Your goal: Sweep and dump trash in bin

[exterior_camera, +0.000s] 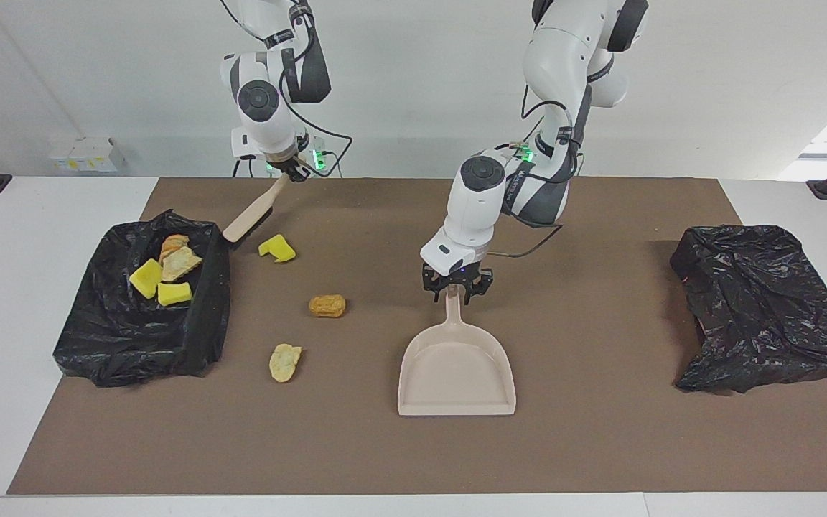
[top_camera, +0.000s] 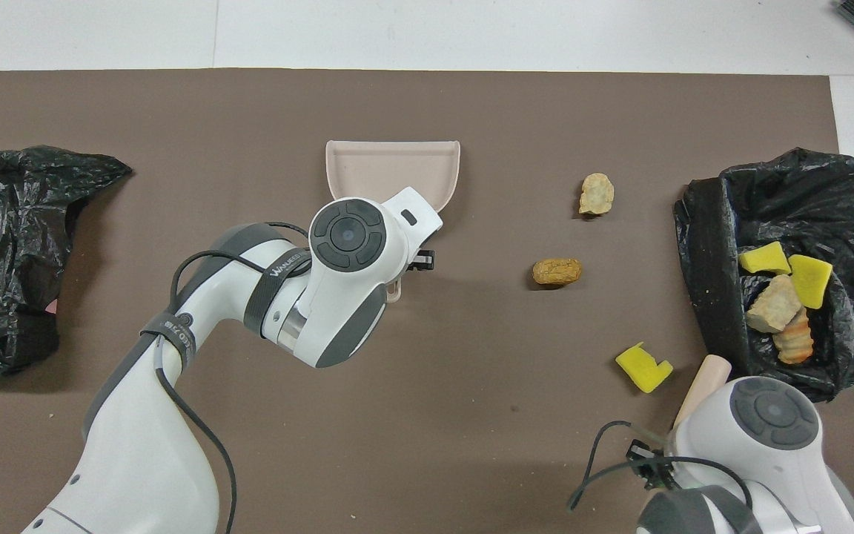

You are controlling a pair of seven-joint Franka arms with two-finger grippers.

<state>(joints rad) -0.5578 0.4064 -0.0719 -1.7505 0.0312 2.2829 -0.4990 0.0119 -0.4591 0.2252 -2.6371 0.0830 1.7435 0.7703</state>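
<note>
Three scraps of trash lie on the brown mat: a yellow sponge chunk (exterior_camera: 277,248) (top_camera: 643,368), a brown nugget (exterior_camera: 327,306) (top_camera: 557,271) and a tan piece (exterior_camera: 285,362) (top_camera: 596,194). Several more yellow and tan scraps (exterior_camera: 169,273) (top_camera: 779,300) lie in the black-lined bin (exterior_camera: 205,316) (top_camera: 701,245) at the right arm's end. My left gripper (exterior_camera: 455,287) is closing on the handle of the beige dustpan (exterior_camera: 456,373) (top_camera: 393,167), which lies flat on the mat. My right gripper (exterior_camera: 290,172) is shut on the brush (exterior_camera: 252,212) (top_camera: 701,386), which slants down beside the bin, near the sponge chunk.
A second crumpled black bag (exterior_camera: 765,309) (top_camera: 12,245) lies at the left arm's end of the table. The brown mat (exterior_camera: 600,445) covers most of the white table. In the overhead view both grippers are partly hidden under their own wrists.
</note>
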